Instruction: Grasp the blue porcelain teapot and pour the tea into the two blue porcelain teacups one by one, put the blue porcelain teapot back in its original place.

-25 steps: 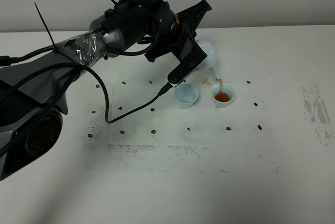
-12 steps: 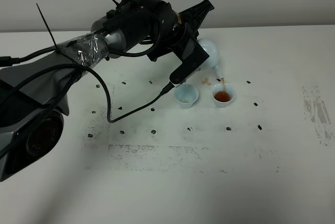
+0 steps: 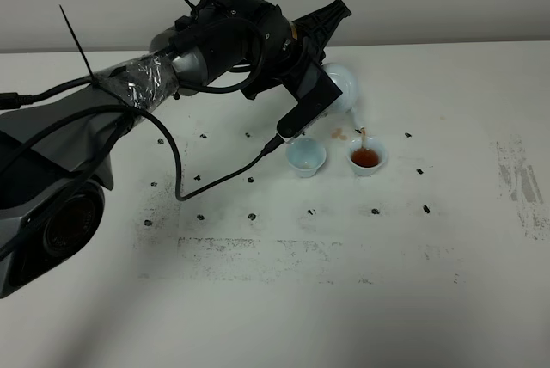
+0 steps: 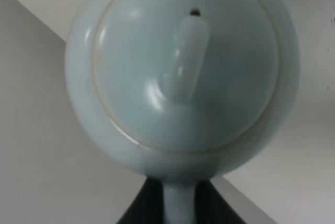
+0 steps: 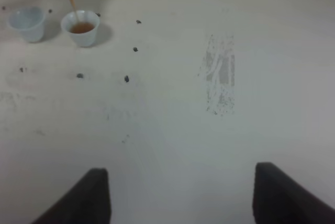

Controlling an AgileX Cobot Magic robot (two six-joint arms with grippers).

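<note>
The teapot (image 3: 345, 89) is gripped by its handle (image 4: 180, 208) in the clenched left claw (image 3: 318, 97) and is tipped spout-down, so that a thin stream of tea (image 3: 363, 134) is dropped into the filled cup (image 3: 366, 158) just below and ahead of that claw. The empty cup (image 3: 306, 157) is stood beside it, directly under the claw's wrist. The right claw (image 5: 186, 198) is held released, with nothing in it, well apart from both cups.

The filled cup could be overfilled if the tilt is not eased, and tea would then be spilled over the tabletop (image 3: 430, 239). A few brownish spots (image 3: 339, 134), possibly drips, can be made out between the claw and that cup. The lid (image 4: 186, 72) might be slid off under a steeper tilt, since it is not held down. The empty cup might be knocked by the wrist when the teapot is carried across to it.

No brand, label or writing can be read on the teapot or the cups; only dark specks are scattered over the tabletop
</note>
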